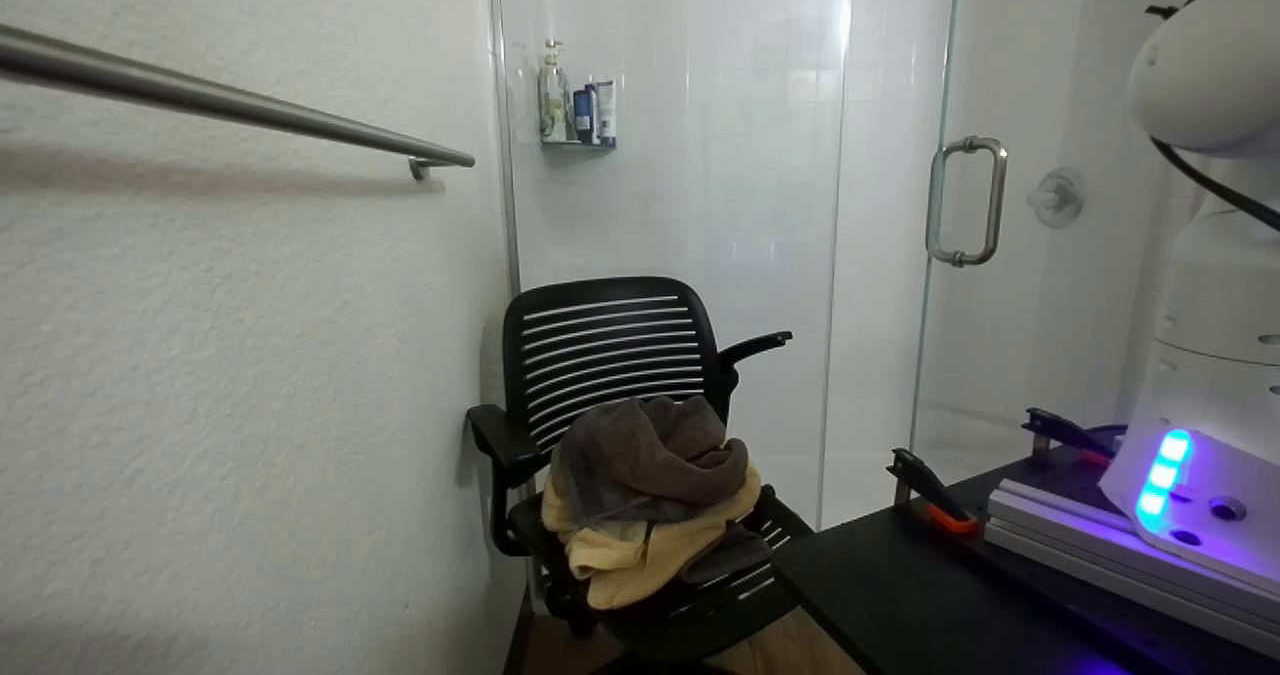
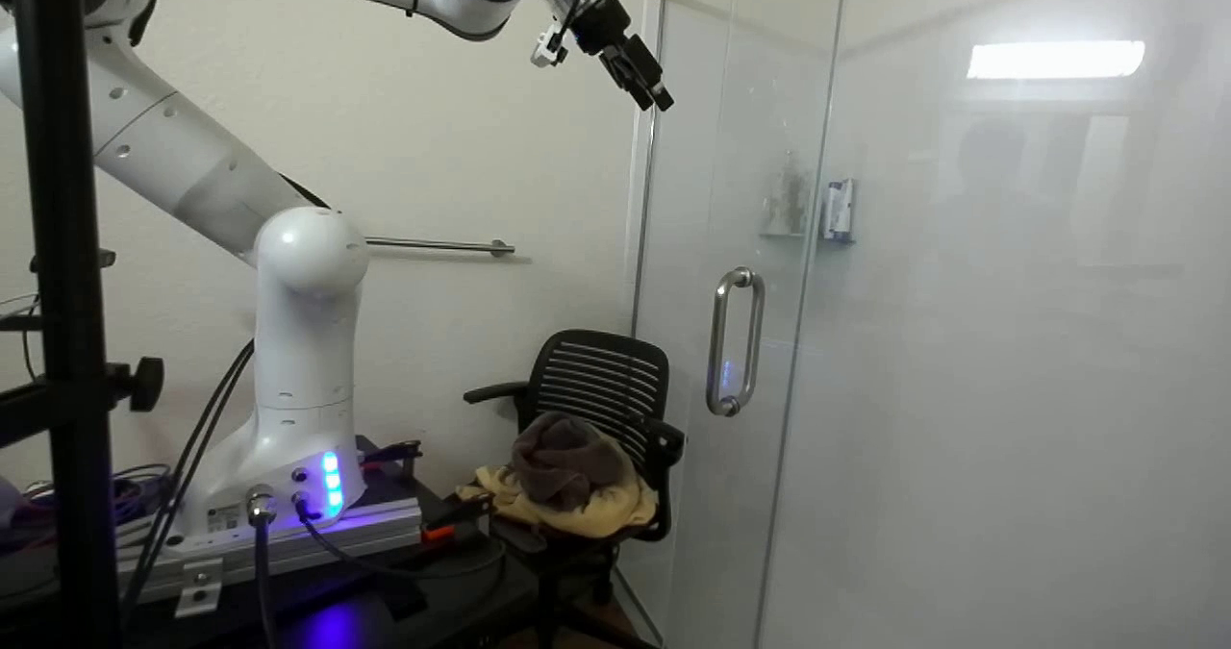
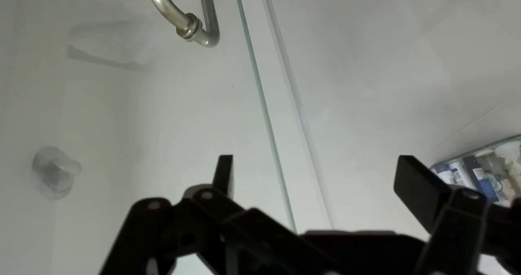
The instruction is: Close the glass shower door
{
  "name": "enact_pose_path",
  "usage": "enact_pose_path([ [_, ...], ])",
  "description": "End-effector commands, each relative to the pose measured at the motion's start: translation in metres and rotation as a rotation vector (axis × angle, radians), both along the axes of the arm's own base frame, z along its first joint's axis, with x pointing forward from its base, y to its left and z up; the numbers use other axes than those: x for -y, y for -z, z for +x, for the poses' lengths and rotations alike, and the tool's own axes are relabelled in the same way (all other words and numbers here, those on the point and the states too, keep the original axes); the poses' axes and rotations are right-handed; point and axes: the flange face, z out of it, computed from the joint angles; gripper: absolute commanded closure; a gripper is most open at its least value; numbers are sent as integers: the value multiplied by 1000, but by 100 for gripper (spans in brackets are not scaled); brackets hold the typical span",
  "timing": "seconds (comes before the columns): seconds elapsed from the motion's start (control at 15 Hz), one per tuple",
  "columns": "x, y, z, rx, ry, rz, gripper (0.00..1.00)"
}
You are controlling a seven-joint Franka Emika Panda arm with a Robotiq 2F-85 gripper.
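Glass shower door (image 1: 990, 325): standing ajar to the right of the black chair (image 1: 615, 350) in both exterior views; I can make out its free edge apart from the edge of the plain glass panel (image 1: 690, 205) behind the chair.
Loop handle (image 1: 997, 200): chrome, mounted near the door's free edge, to the right of the chair; my wrist view catches one end of it, apart from the fingers (image 3: 419, 189).
Gripper (image 2: 654, 101): I read it as spread, its fingers parted wide with glass and edge lines showing between them; in an exterior view it hangs higher than the chair, tipped downward.
Robot arm (image 2: 183, 168): reaches over from the left of the chair in an exterior view, its base lights (image 2: 332, 486) glowing blue on my feed.
Black table (image 1: 850, 595): near the chair, bearing the arm's base; whether chair and table touch I cannot tell.
Cloths (image 1: 650, 465): brown-grey over yellow, heaped on the chair's seat.
Metal wall bar (image 1: 250, 95): to the left of the chair and higher than it, as I see it in both exterior views.
Small shelf (image 1: 580, 145): higher than the chair's backrest, bottles (image 1: 555, 100) standing on it, seen through the plain glass panel.
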Motion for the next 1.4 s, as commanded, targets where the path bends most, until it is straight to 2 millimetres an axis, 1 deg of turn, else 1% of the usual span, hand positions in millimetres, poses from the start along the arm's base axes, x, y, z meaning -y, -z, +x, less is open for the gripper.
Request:
enact_pose_path([
  [0.0, 0, 1, 2, -6, -5, 4, 0],
  [0.13, -4, -3, 0, 2, -9, 2, 0],
  [0.2, -2, 3, -3, -12, -23, -20, 0],
  [0.4, 24, 19, 12, -115, -149, -87, 0],
  [0.47, 29, 22, 15, -121, -175, -144, 0],
  [0.67, 26, 34, 20, -106, -276, -282, 0],
  [0.87, 14, 40, 30, 13, -320, -406, 0],
  [0.93, 13, 41, 34, 54, -319, -453, 0],
  [1.07, 20, 49, 46, 119, -284, -497, 0],
  [1.33, 51, 61, 67, 187, -156, -520, 0],
])
